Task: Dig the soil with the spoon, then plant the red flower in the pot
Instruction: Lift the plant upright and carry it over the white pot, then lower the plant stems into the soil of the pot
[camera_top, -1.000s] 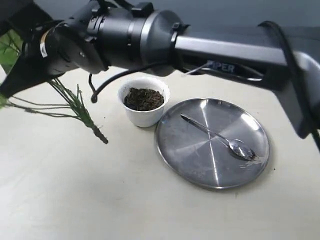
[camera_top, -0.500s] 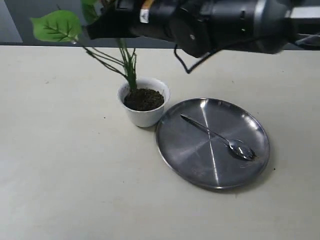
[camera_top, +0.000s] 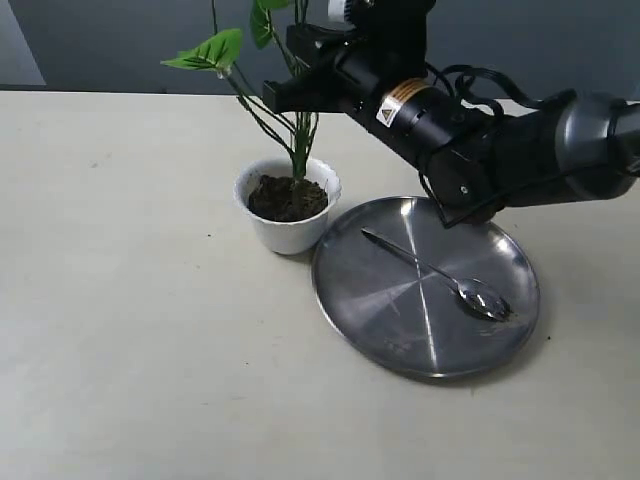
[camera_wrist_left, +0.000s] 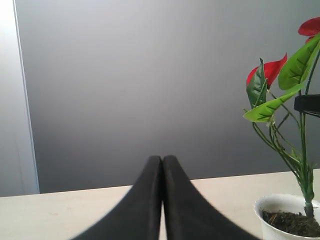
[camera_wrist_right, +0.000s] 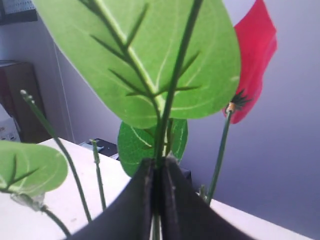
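Observation:
The red flower (camera_top: 299, 150) stands nearly upright with its stem base in the soil (camera_top: 287, 197) of the white pot (camera_top: 288, 228). My right gripper (camera_top: 282, 96) reaches in from the right and is shut on the green stems above the pot. The right wrist view shows that gripper (camera_wrist_right: 160, 164) clamped on a stem, with a broad leaf (camera_wrist_right: 150, 55) and a red bloom (camera_wrist_right: 256, 65) behind. The spoon (camera_top: 440, 275) lies on the steel plate (camera_top: 345, 310). My left gripper (camera_wrist_left: 162, 160) is shut on nothing, off to the side of the pot (camera_wrist_left: 285, 212) and the red blooms (camera_wrist_left: 270, 70).
The round steel plate sits just right of the pot, almost touching it. My right arm (camera_top: 520, 150) stretches over the plate's far side. Bare pale tabletop (camera_top: 130, 330) spreads to the left and the front.
The right arm swung the flower from low on the left, up and over the pot. Its stem base went into the soil and the plant turned from tilted to nearly upright.

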